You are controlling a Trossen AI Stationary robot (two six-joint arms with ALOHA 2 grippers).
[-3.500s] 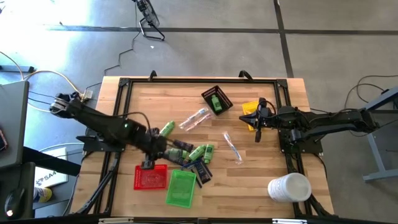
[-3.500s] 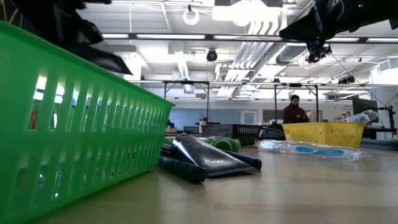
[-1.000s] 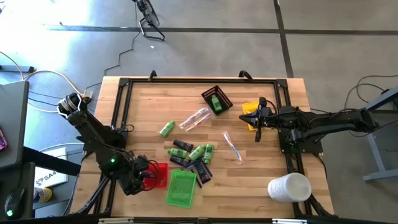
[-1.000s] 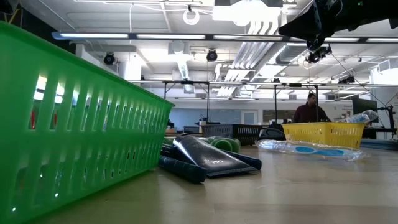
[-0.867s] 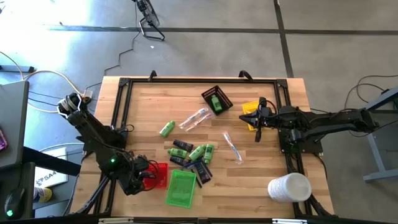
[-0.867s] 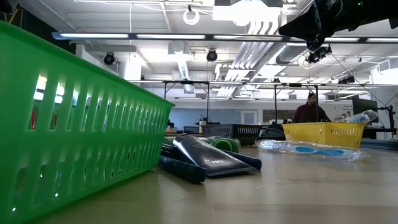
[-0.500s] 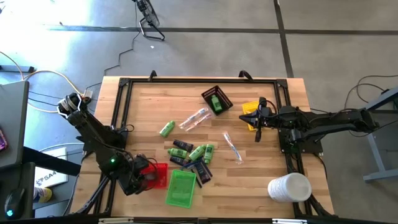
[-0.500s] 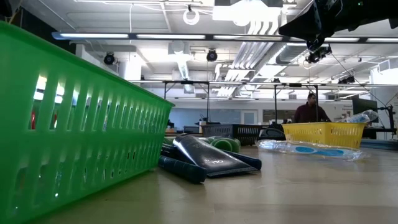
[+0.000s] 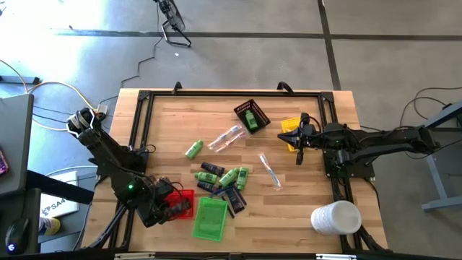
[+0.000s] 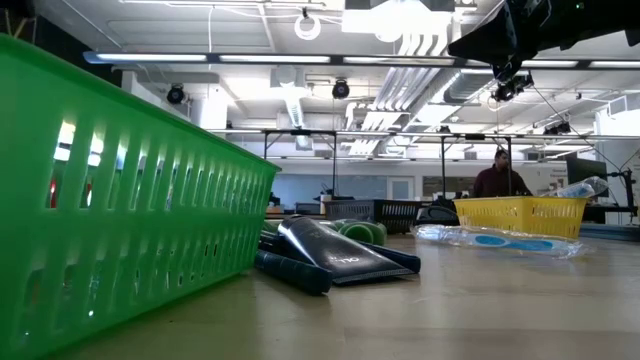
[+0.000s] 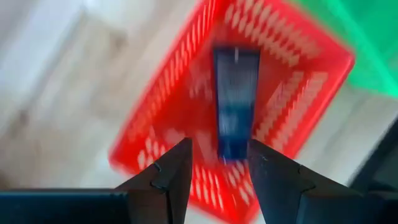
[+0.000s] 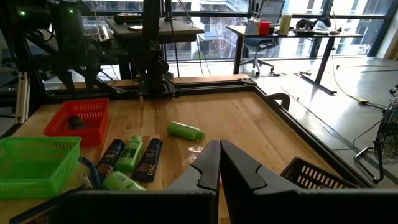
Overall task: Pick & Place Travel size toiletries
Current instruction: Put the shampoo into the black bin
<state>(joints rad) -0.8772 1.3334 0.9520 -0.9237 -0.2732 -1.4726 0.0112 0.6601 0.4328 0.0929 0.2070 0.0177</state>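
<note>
On the wooden table point(image 9: 289, 209), the left gripper point(image 11: 214, 171) hangs open over the red tray point(image 11: 186, 99), a dark packet point(image 11: 235, 99) inside. The right gripper point(image 12: 219, 163) waits, pinched shut.

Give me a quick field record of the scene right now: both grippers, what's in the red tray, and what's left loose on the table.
left gripper: open, above the red tray
red tray contents: one dark flat packet
right gripper: shut, empty, beside the yellow tray
black tray: holds a green bottle
green tray: looks empty
loose items: lone green bottle, mid-table pile, clear-wrapped sticks
</note>
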